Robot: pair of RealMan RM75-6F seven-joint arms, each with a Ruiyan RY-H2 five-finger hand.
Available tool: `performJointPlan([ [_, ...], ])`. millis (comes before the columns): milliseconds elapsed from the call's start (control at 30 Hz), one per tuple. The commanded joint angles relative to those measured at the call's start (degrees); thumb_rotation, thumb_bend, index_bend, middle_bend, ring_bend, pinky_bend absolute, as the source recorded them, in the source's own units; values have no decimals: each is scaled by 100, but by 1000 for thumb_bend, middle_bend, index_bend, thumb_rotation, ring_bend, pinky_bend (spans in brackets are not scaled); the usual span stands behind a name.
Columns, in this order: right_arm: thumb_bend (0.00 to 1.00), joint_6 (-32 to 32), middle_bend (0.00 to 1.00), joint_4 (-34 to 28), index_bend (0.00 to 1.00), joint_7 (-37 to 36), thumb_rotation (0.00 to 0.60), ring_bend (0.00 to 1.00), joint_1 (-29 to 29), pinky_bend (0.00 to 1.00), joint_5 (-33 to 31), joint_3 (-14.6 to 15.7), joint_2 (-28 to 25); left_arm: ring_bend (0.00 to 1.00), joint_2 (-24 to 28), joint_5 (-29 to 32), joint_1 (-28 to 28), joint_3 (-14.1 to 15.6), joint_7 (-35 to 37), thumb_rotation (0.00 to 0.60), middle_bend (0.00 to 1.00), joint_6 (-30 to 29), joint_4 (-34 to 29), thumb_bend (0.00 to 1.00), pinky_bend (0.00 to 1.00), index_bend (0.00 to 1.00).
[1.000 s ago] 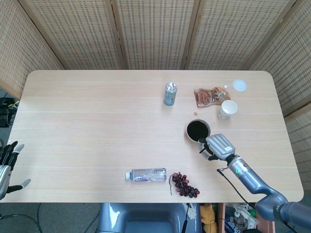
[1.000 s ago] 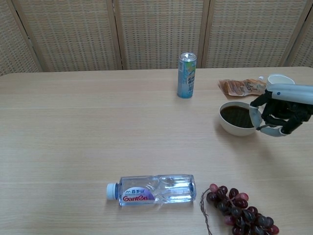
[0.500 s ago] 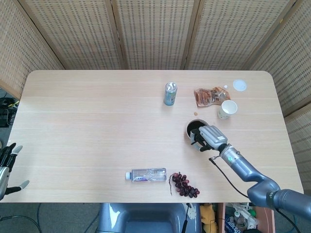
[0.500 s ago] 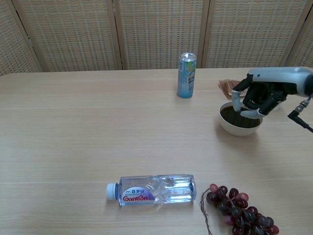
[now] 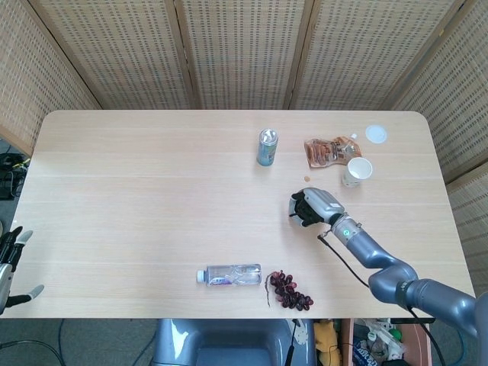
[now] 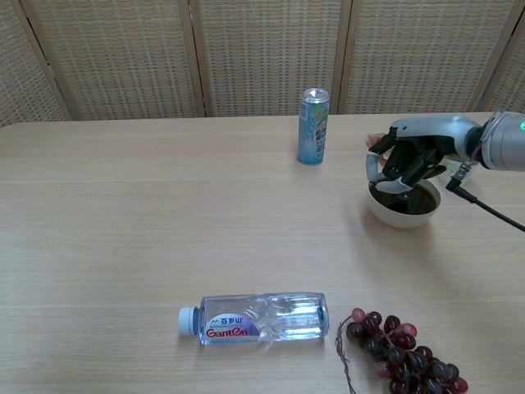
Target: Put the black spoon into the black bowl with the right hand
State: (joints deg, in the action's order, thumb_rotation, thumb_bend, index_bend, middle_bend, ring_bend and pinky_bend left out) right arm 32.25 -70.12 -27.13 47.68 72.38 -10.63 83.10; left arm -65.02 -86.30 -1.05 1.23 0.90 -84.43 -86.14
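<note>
The black bowl, pale outside and dark inside, stands right of the table's middle. My right hand hovers just above its left rim with the fingers curled in. In the head view the right hand covers nearly all of the bowl. The black spoon is hard to make out among the dark fingers; no spoon lies on the table. At the lower left edge of the head view, off the table, my left hand holds nothing, fingers apart.
A drinks can stands behind and left of the bowl. A snack pouch, a paper cup and a white lid sit behind it. Near the front edge lie a water bottle and grapes.
My right hand has moved left and away from me, from beside the bowl's right side to above the bowl. The left hand has hardly moved in the head view.
</note>
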Motion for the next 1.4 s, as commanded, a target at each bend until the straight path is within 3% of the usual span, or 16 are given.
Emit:
performJointPlan([
  [33,822,-92,937,118,781,-52,600,963,37,1000,-30,-1,86,0,6,2,4,1,-1,600,0,-1,-6,35,0,0],
  [500,823,-269,937,549,782,-175,600,963,-35,1000,-5,101,107,0,31,-10,-7,-16,-79,600,0,-10,-86,35,0,0],
  [900,823,-482,937,972,782,-164,600,963,203,1000,-25,-46,332,0,45,21,20,-3,-123,600,0,-10,-126,35,0,0],
  [1400,823,-448,937,395,782,-122,600,963,102,1000,73,50,66,0,15,-13,-18,-9,-84,600,0,33,-87,36,0,0],
])
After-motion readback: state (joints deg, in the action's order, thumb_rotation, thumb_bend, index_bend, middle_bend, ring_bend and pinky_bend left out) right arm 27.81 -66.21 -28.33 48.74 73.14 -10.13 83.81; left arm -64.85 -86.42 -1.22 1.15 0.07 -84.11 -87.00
